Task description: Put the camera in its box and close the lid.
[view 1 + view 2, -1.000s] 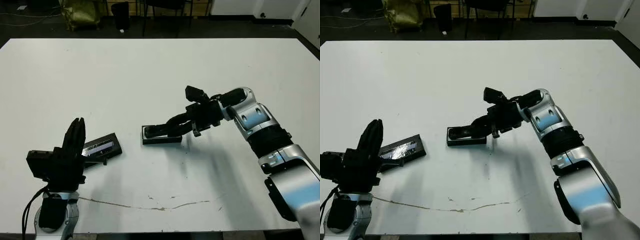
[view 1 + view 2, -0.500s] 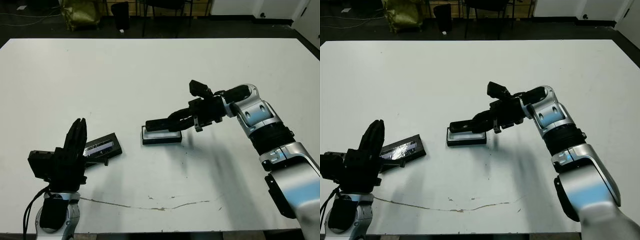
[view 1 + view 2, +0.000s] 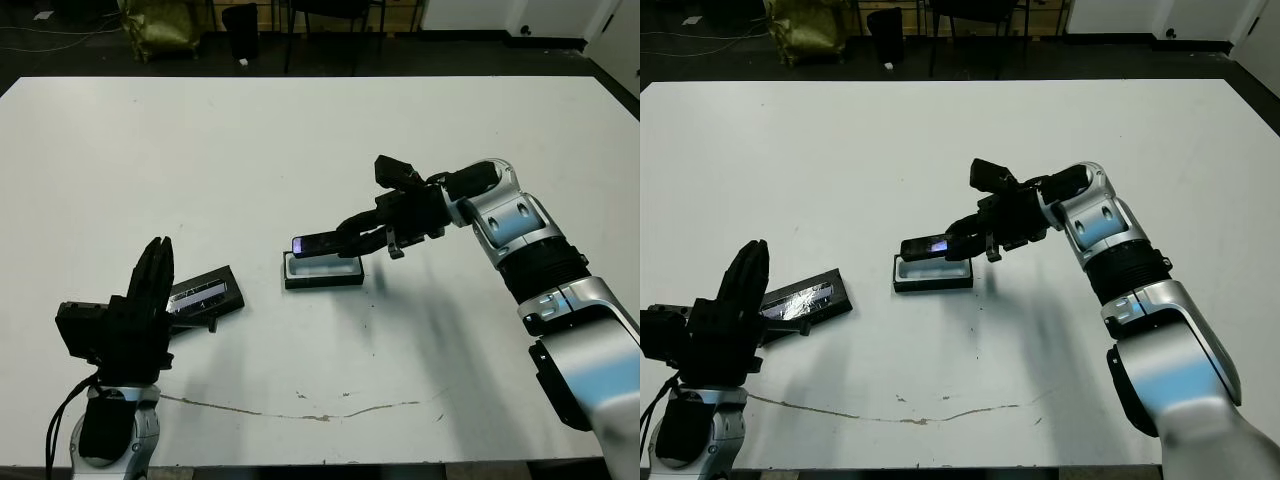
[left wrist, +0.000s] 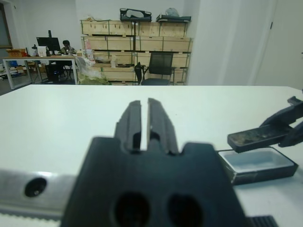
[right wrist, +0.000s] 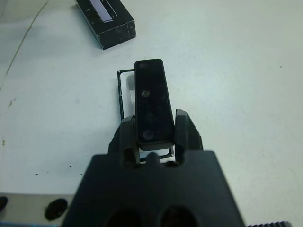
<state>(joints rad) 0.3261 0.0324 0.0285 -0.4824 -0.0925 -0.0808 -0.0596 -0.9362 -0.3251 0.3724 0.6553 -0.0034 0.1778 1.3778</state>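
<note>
White surface (image 3: 320,130) spreads before me, marked near my edge by a thin brownish streak (image 3: 300,410). Nearest, my left pincer (image 3: 152,272) points up and away, fingers pressed together, holding nothing. Just beyond it lies the lid (image 3: 205,296), flat, its shiny strip up. Farther on, at mid-surface, sits the box (image 3: 322,270), open. My right pincer (image 3: 352,232) is clamped on one end of the camera (image 3: 320,243), which hangs just above the box, long axis along the box's length, free end toward my left.
</note>
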